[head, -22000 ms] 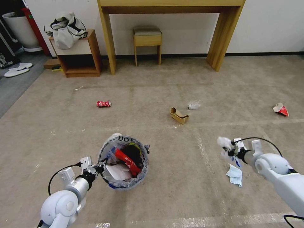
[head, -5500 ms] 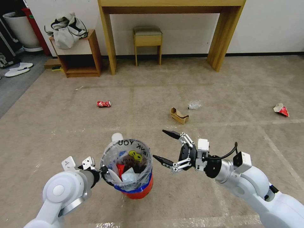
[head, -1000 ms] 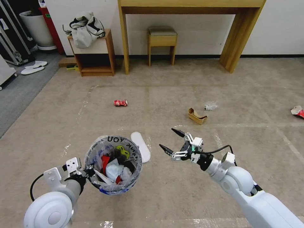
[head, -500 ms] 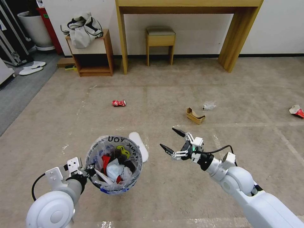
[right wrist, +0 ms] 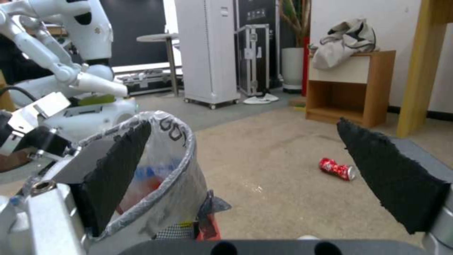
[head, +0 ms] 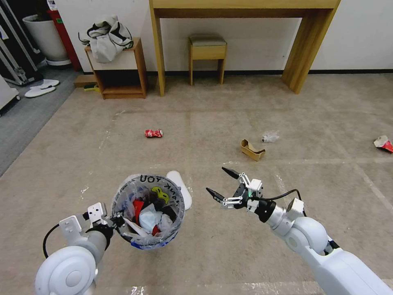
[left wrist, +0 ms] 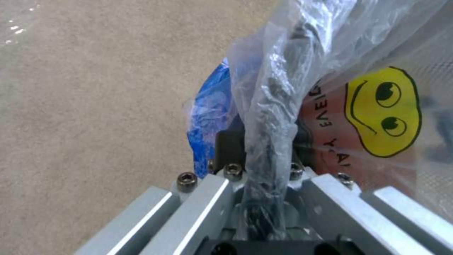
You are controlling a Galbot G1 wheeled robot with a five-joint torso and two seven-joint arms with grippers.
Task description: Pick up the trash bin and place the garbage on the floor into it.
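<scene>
My left gripper [head: 117, 221] is shut on the rim of the trash bin [head: 148, 211] and holds it above the carpet floor [head: 229, 254]. The bin's clear bag holds red, white and blue litter. In the left wrist view the gripper [left wrist: 264, 150] pinches the bag-covered rim of the bin [left wrist: 377, 117]. My right gripper [head: 215, 179] hangs open and empty just right of the bin. A white slipper [head: 180, 189] lies half hidden behind the bin. Farther off lie a red can [head: 153, 133], a cardboard scrap [head: 253, 150], a plastic wad [head: 270, 136] and a red wrapper [head: 384, 143]. The right wrist view shows the bin [right wrist: 175, 166] and the can [right wrist: 336, 169].
A wooden console table [head: 157, 49], a stool [head: 206, 51] and a low cabinet [head: 118, 69] with a bag on it stand along the far wall. Grey flooring [head: 24, 119] with a slipper pair, black cases and a white pot lies at the left. Another white robot [right wrist: 70, 71] stands beyond the bin.
The whole view has barely changed since a second ago. The held bin still sits in about the same place and covers about as much of the white slipper. The right gripper stays open in nearly the same place.
</scene>
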